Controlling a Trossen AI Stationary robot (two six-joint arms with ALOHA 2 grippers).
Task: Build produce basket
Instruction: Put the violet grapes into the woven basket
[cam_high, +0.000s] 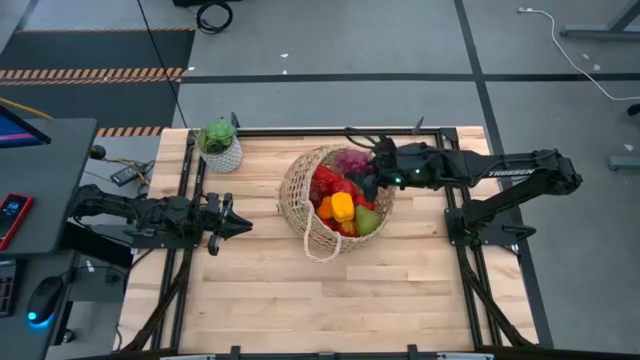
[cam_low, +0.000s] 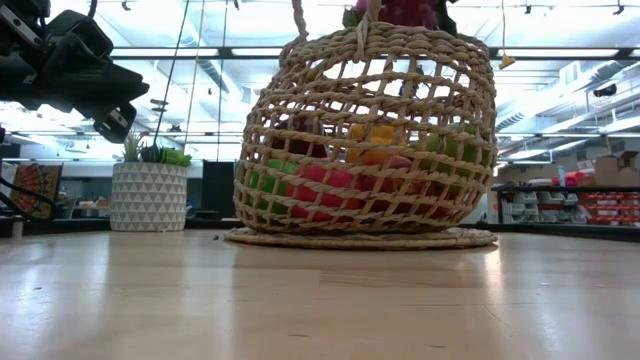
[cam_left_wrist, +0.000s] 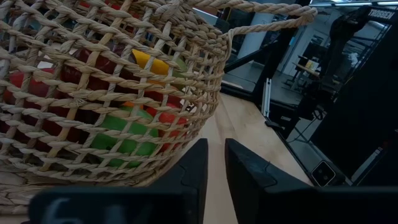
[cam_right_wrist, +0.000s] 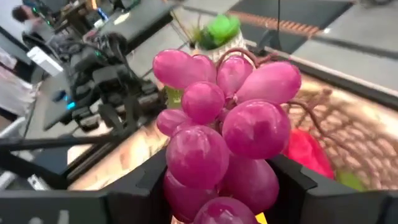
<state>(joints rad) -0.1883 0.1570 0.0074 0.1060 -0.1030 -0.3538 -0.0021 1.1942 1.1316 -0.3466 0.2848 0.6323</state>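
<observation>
A: Grapes, one purple bunch (cam_right_wrist: 219, 127) of smooth round berries on a thin stem, held over the round woven tan wicker basket (cam_high: 303, 196) mid-table. Handling?

B: Likely light, knobbly, slippery; best gripped across the cluster. Right gripper (cam_right_wrist: 217, 168) clenched on it; left gripper (cam_high: 232, 224) closed, empty, beside the basket.

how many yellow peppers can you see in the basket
1. The yellow pepper sits near the middle of the basket, among the red produce and beside a green fruit. More could be buried underneath.
</observation>
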